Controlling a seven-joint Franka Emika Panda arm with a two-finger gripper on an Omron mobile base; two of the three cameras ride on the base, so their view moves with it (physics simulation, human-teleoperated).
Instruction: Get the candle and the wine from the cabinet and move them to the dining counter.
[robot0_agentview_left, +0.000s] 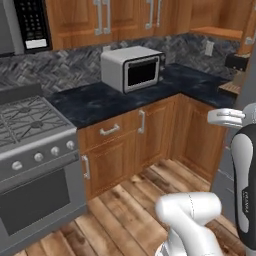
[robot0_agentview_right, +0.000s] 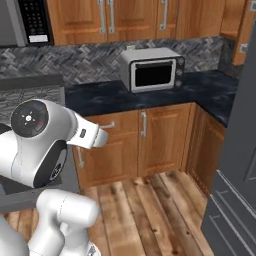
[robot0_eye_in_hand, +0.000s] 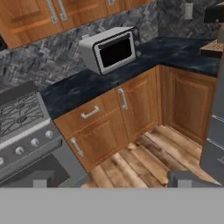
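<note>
Hand view: two small dark finger tips spread wide apart at the bottom edge, released, nothing between them. Beyond the tips lies a plank wood floor, then brown wooden base cabinets under a black veined worktop. A silver toaster oven sits on it, far ahead of the fingers. Steel gas range off to their left. Brown panelled wall cabinet with grey bar handles above, doors closed. White arm raised, hand well clear of everything.
</note>
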